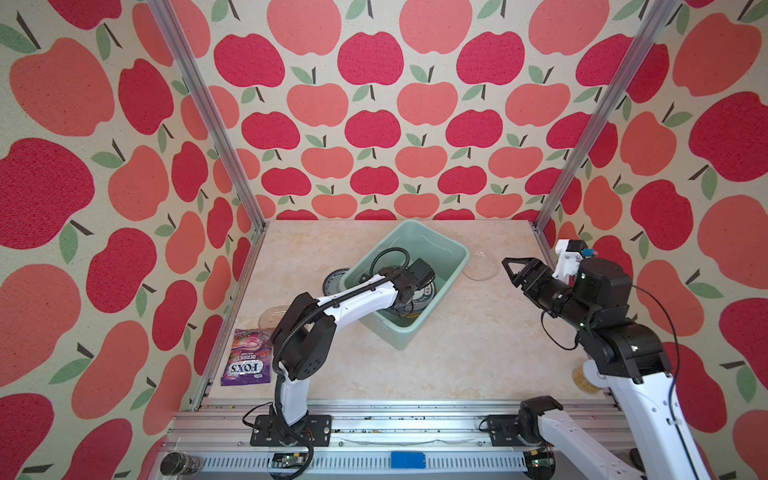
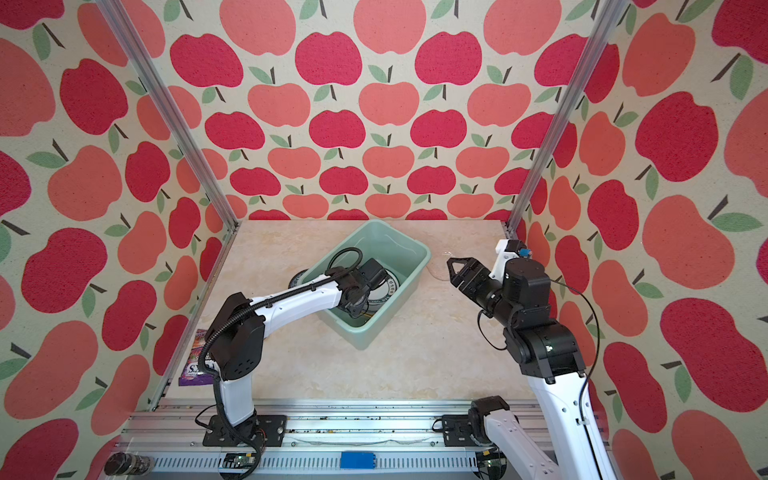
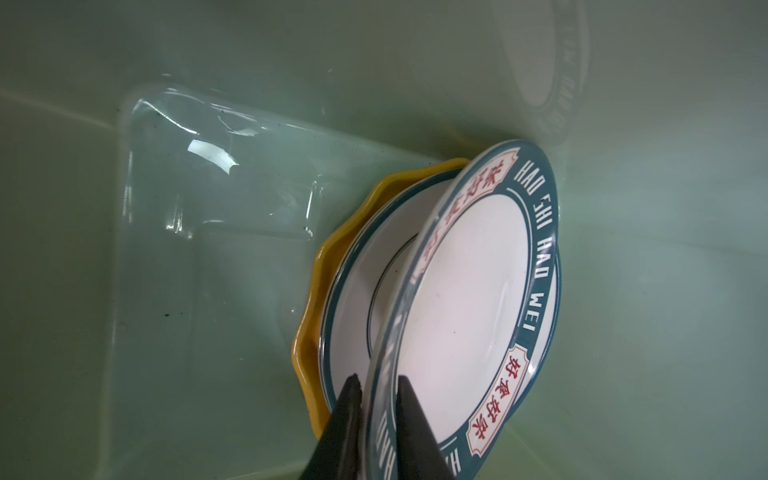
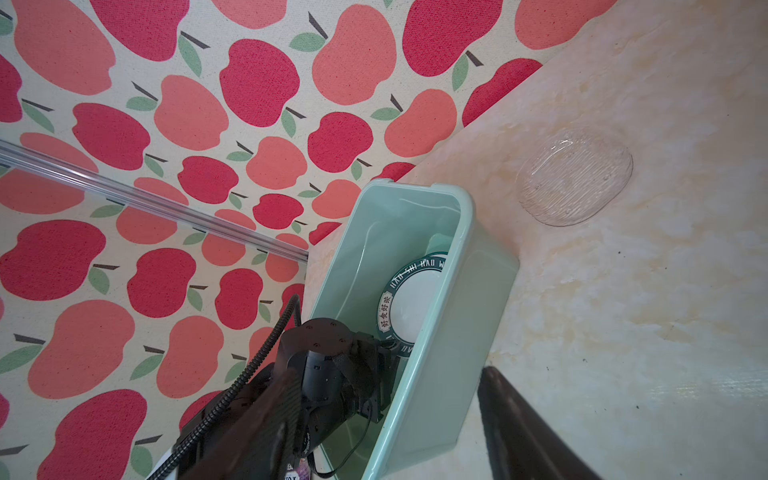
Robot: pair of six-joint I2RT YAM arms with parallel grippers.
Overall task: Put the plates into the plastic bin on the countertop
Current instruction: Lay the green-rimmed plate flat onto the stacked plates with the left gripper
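Bin (image 1: 415, 241) held yellow plate (image 3: 307, 345) under white lettered plate (image 3: 353, 299); left gripper (image 3: 379, 380) pinched rim of second lettered plate (image 3: 469, 291), tilted atop. Right gripper (image 1: 510, 272) gaped, empty.

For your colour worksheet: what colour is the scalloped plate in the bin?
The scalloped plate is yellow; clearest in the left wrist view.

place: robot lab test cell | signs: aluminium rails (image 1: 203, 104), apple-print backdrop walls (image 1: 374, 104), robot arms (image 1: 353, 297) at marble-look counter (image 1: 478, 353)

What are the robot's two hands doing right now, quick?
Left gripper: closed on the rim of the lettered plate, inside the bin.
Right gripper: open, holding nothing.
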